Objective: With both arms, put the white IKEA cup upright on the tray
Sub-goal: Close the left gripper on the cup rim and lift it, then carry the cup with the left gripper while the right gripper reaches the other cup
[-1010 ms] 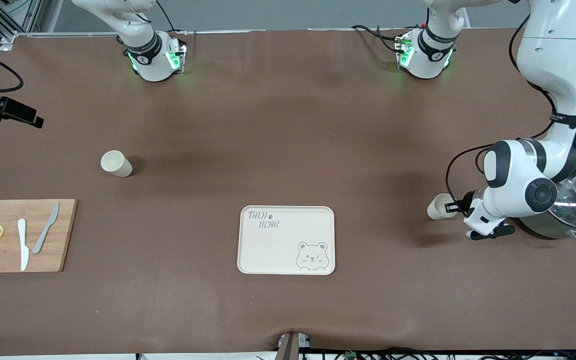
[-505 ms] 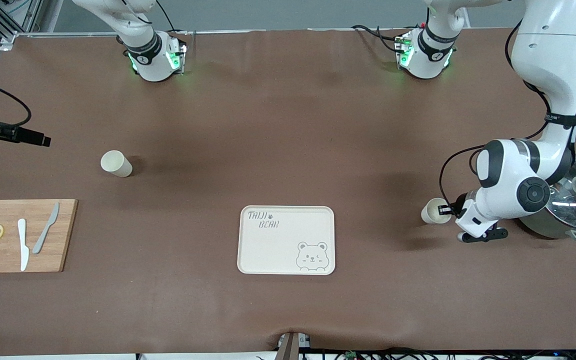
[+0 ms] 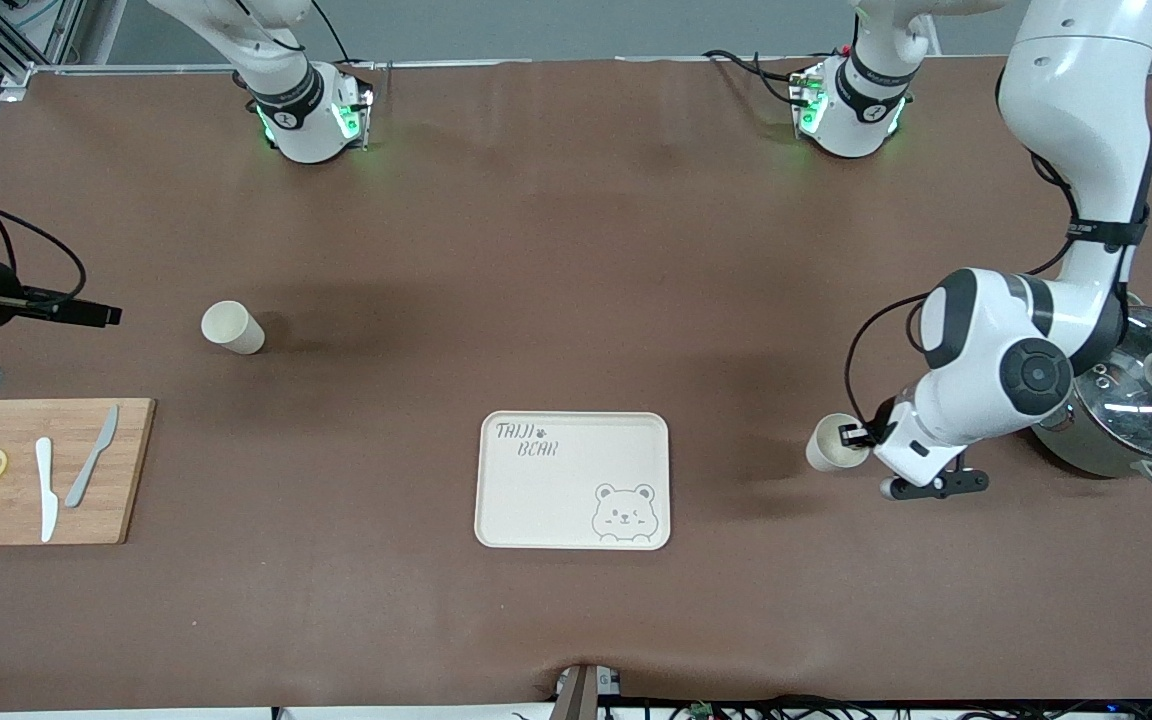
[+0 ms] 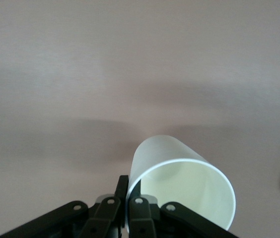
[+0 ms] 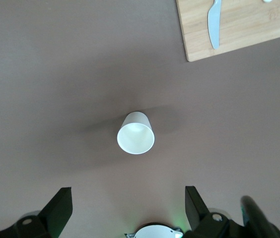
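Left gripper (image 3: 856,437) pinched the rim of a white cup (image 3: 829,447), holding it tilted above the table between the tray (image 3: 573,481) and the pot (image 3: 1131,400). Right gripper (image 5: 125,208), fingers spread wide, hung above a second cup (image 3: 232,327) standing near the cutting board (image 3: 41,471).

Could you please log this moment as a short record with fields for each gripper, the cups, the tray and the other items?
left gripper: shut on rim of white plastic cup, carried tilted over the brown table
right gripper: open, over second white cup
second cup: on table, untouched
tray: cream rectangular, bear drawing, no cup on it
cutting board: wooden, two knives, lemon slices
pot: steel, glass lid
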Tool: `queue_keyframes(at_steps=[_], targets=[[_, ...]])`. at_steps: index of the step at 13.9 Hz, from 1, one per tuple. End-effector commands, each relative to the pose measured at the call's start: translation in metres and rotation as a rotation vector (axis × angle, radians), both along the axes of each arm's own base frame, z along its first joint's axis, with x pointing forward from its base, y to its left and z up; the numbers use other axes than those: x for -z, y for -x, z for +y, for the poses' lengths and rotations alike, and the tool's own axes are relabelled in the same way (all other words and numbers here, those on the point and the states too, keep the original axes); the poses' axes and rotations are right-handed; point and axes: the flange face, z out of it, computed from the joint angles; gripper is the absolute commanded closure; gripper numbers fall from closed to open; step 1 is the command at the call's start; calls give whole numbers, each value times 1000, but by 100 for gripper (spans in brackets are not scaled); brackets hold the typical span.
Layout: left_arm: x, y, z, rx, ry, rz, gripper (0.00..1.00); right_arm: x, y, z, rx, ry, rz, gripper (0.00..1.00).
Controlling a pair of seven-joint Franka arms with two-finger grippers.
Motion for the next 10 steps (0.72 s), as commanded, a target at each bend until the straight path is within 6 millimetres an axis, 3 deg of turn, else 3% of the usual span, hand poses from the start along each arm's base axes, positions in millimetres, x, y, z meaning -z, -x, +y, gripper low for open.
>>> queue_keyframes(at_steps=[1, 3, 7, 10], targets=[[-11, 1, -28, 14, 14, -6, 100, 7, 18, -3, 4, 1, -10, 0], [-10, 3, -44, -27, 15, -1, 100, 22, 32, 0, 7, 11, -49, 0], [-15, 8, -127, -36, 61, -12, 100, 69, 56, 5, 8, 20, -80, 0], [-14, 15, -174, -106, 72, -10, 100, 103, 67, 5, 0, 23, -100, 0]])
